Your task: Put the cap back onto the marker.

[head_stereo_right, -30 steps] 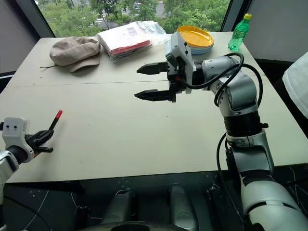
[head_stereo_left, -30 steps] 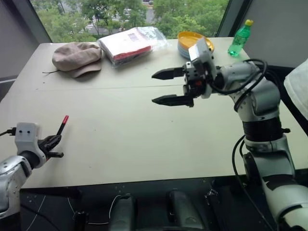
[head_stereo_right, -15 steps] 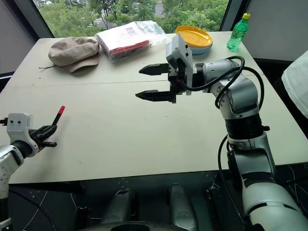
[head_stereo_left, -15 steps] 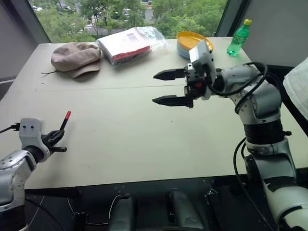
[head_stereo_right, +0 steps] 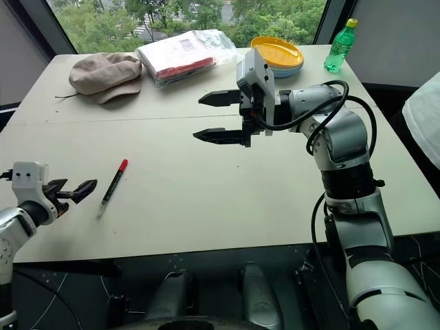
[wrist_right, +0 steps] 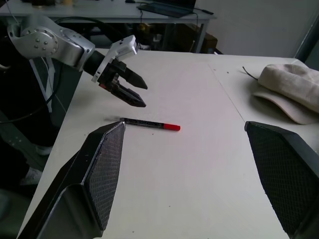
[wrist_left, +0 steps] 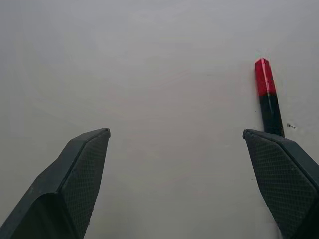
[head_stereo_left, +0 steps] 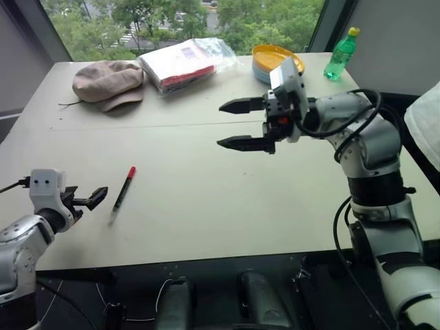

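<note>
The marker (head_stereo_left: 122, 194) lies flat on the beige table (head_stereo_left: 206, 199) near its front left edge, a thin black stick. Its far end (wrist_left: 264, 77) is red; whether that is the cap or the bare tip I cannot tell. My left gripper (head_stereo_left: 93, 201) stands open just to the left of the marker, low over the table, holding nothing. One of its fingers (wrist_left: 281, 174) sits right beside the marker's black body. My right gripper (head_stereo_left: 221, 125) hangs open and empty above the middle of the table, pointing left toward the marker (wrist_right: 149, 123).
At the back of the table lie a beige hat (head_stereo_left: 106, 79), a plastic-wrapped red and white package (head_stereo_left: 182, 63), stacked yellow plates (head_stereo_left: 275, 58) and a green bottle (head_stereo_left: 342, 55). A white cloth (head_stereo_left: 426, 124) shows at the right edge.
My left gripper has opened and let go of the marker, which it held upright before. The marker now lies on the table just right of that gripper. The right arm has kept still.
</note>
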`<act>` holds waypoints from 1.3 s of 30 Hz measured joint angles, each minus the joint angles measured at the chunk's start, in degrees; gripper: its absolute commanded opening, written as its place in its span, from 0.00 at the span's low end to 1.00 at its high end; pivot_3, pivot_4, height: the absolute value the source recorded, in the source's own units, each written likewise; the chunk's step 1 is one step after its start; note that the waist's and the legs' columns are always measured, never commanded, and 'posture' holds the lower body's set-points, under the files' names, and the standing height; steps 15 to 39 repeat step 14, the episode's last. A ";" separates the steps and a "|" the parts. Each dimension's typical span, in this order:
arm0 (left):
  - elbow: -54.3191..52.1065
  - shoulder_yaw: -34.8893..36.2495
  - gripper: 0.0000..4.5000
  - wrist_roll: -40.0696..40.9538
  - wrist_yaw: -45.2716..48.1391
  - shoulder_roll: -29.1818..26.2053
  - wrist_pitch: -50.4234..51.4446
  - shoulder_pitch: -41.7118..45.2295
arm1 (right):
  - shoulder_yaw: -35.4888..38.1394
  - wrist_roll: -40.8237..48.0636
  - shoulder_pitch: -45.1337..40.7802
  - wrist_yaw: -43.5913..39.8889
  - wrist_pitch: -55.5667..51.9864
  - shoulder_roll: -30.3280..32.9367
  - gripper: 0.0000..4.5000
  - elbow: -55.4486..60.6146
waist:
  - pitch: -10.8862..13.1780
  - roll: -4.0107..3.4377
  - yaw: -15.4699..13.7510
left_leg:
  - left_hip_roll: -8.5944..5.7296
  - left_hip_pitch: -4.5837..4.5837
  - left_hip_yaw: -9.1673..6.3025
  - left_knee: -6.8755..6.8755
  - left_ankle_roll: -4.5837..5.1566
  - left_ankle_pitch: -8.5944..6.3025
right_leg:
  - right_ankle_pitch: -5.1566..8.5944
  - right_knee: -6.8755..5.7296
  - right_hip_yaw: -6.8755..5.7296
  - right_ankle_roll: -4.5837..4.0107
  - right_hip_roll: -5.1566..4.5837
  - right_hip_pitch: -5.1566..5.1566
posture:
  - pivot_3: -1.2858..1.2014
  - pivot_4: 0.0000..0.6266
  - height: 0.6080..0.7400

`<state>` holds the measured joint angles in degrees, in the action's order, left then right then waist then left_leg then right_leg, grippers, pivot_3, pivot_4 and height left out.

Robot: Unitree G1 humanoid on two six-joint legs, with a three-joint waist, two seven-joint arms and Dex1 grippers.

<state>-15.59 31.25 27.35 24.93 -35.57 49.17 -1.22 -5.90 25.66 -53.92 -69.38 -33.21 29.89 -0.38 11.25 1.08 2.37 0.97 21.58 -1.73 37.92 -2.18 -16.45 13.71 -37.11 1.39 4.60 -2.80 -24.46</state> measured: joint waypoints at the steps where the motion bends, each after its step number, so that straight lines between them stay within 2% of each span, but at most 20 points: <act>1: -0.47 0.02 0.99 0.50 -0.04 0.00 0.25 -0.36 | 0.00 -0.03 0.00 -0.07 0.00 0.09 0.88 -0.03 | 0.00 0.00 -0.01 | 0.00 0.00 0.00 0.00 0.00 0.00 | 0.00 0.00 0.00 0.00 0.00 0.00 | 0.52 0.24 1.00; 14: -3.96 1.64 0.99 4.45 -0.86 0.73 2.06 -3.14 | -0.49 -0.18 -0.01 -1.42 0.04 0.75 0.88 -0.11 | 0.00 0.00 -0.01 | 0.00 0.00 0.01 0.00 0.00 0.00 | 0.02 0.02 0.00 -0.04 0.00 0.00 | 0.52 0.24 1.00; 39: -3.96 1.64 0.99 4.45 -0.86 0.73 2.06 -3.14 | -0.49 -0.18 -0.01 -1.42 0.04 0.75 0.88 -0.11 | 0.00 0.00 -0.01 | 0.00 0.00 0.01 0.00 0.00 0.00 | 0.02 0.02 0.00 -0.04 0.00 0.00 | 0.52 0.24 1.00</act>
